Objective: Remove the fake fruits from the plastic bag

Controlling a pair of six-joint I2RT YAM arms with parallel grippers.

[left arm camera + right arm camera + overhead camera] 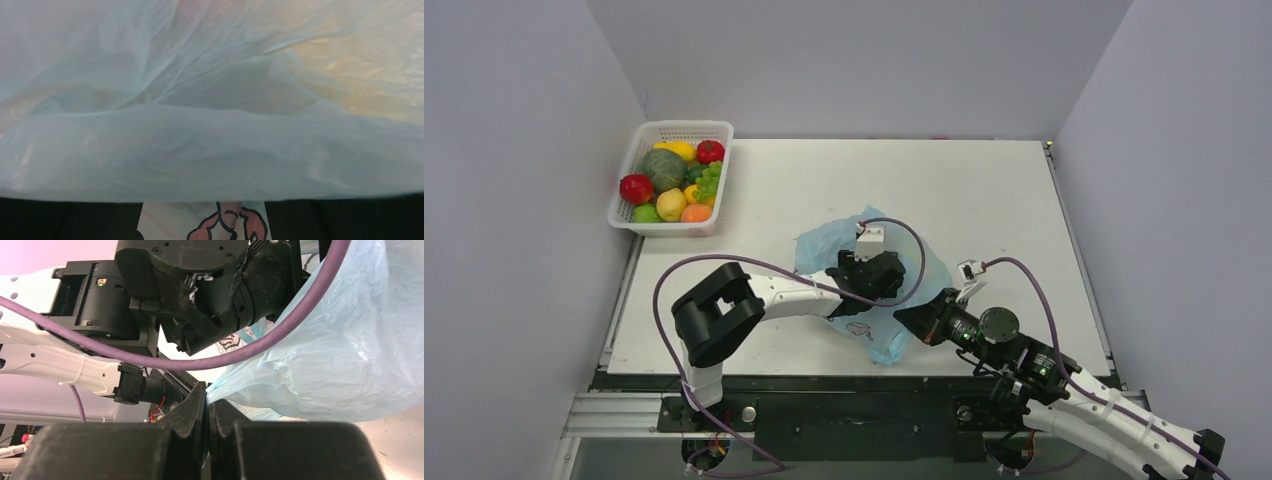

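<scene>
Plastic bag (886, 340) lay mid-counter (984, 190). R pincer (207, 397) was clamped on its near-right edge. L pincer (874, 278) sat over the bag's middle; its jaws were open. Fake fruits (265, 87): in the white basket, far left corner.

1. The top view looks down from above and behind the arms, wide enough to take in the whole bench (984, 190).
2. The left wrist view is pressed close against the bag (210, 150), whose film nearly fills it.
3. The right wrist view sits low and near, facing left past the right gripper (207, 396) to the left arm (185, 290).
4. All three views share the bag; the top and right wrist views also share the left arm.
</scene>
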